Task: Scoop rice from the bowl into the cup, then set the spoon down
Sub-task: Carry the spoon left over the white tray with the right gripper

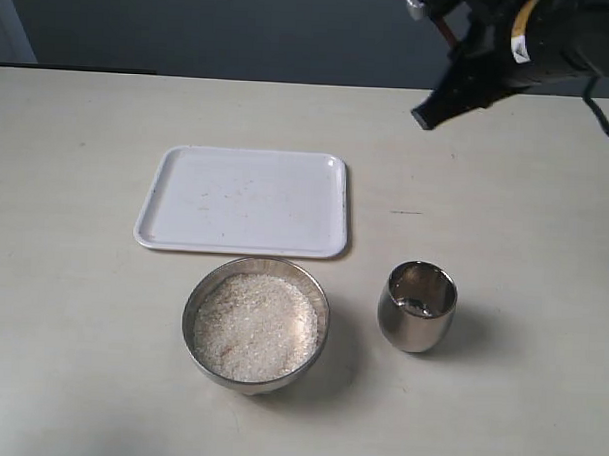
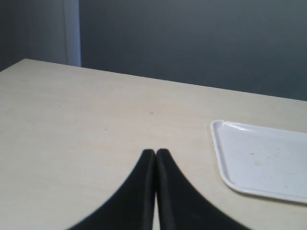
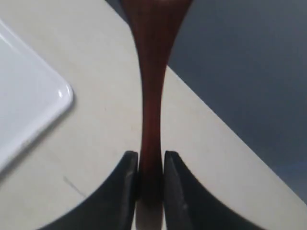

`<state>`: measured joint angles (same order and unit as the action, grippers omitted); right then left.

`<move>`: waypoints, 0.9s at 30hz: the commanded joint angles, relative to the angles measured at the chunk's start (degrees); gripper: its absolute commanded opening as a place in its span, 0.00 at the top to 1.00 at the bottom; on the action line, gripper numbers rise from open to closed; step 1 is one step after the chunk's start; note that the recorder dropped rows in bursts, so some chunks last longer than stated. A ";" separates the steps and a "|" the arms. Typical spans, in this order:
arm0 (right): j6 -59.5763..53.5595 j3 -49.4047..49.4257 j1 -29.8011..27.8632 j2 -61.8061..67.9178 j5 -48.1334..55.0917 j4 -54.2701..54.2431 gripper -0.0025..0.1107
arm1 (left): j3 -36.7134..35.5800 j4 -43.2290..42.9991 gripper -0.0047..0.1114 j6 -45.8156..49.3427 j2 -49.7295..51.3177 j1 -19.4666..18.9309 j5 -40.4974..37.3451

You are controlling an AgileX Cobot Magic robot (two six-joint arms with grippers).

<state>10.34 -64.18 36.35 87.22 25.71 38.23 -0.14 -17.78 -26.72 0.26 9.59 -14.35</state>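
Observation:
The wide steel bowl (image 1: 194, 306) stands at the front middle of the table, filled with white rice (image 1: 255, 325). To its right stands the small steel cup (image 1: 417, 308), upright; I cannot tell what its mirror-like inside holds. My right gripper (image 3: 151, 160) is shut on the reddish-brown handle of the spoon (image 3: 151, 96), whose head widens out of the frame. The right arm (image 1: 551, 42) hangs high over the far right of the table, well behind the cup. My left gripper (image 2: 156, 152) is shut on nothing, high over bare table, and does not show in the exterior view.
A flat white tray (image 1: 243, 200) lies just behind the bowl; its corners show as the tray (image 2: 261, 160) beside my left gripper and the tray (image 3: 29, 100) beside my right one. The table's far edge (image 1: 240, 80) meets a dark wall.

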 commanded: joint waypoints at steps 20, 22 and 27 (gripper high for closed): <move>-36.70 -22.22 2.42 33.94 10.02 -43.48 0.98 | 0.14 0.14 0.96 -0.14 -0.26 0.21 0.63; -39.33 -23.97 2.42 36.04 13.10 -44.84 0.98 | 0.14 0.14 0.96 -0.14 -0.26 0.21 0.63; -43.81 -26.67 2.42 39.37 14.77 -50.38 0.98 | 0.14 0.14 0.96 -0.14 -0.26 0.21 0.63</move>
<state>-30.48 -89.30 38.91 125.61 39.51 -8.72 -0.14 -17.78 -26.72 0.26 9.59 -14.35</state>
